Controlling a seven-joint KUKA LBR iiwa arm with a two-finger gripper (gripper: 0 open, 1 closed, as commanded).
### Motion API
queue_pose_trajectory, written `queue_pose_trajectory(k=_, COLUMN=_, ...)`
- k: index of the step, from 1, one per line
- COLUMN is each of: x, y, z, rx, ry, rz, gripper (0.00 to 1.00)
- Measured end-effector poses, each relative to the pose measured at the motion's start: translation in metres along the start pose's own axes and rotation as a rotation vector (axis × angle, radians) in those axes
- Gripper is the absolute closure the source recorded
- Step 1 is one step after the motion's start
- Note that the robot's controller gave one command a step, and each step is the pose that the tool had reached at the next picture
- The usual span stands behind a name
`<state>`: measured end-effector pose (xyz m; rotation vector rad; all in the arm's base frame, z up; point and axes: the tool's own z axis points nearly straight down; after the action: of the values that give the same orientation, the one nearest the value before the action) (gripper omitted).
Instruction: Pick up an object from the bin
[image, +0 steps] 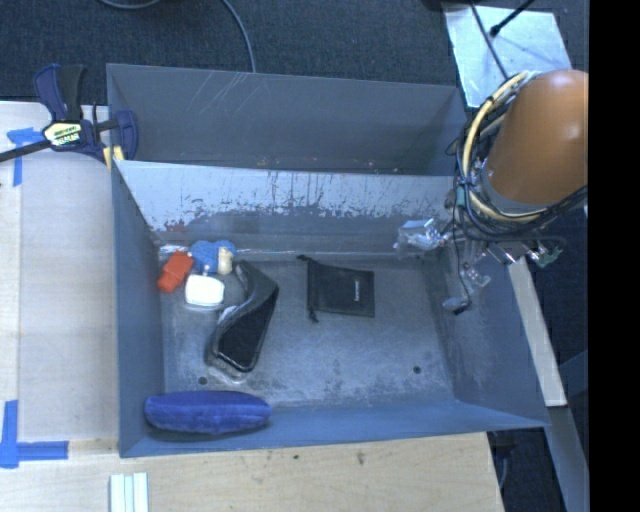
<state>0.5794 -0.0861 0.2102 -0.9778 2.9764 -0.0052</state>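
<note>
Loose things crowd the bin's (300, 130) left; the gripper (462, 285) hangs at its right.
A blue pouch (207, 412), small pieces (200, 272) and a black case (245, 325) huddle leftward. The flat black square (340, 291) lies alone mid-floor, nearest the gripper (wide or narrow, I cannot tell), so probably the easiest pick.

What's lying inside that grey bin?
In the grey bin: a flat black square, a glossy black curved thing, a white block, an orange piece, a small blue piece, a long blue pad. Anything beneath them is hidden.
</note>
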Motion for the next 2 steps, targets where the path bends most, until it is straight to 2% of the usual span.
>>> queue_pose_trajectory(k=1, x=-0.0727, y=0.1006, z=0.1442, rx=-0.011, ry=0.007, rz=-0.054, gripper=0.0)
queue_pose_trajectory(k=2, x=-0.072, y=0.0953, z=0.1391, rx=-0.004, ry=0.002, rz=-0.046, gripper=1.0)
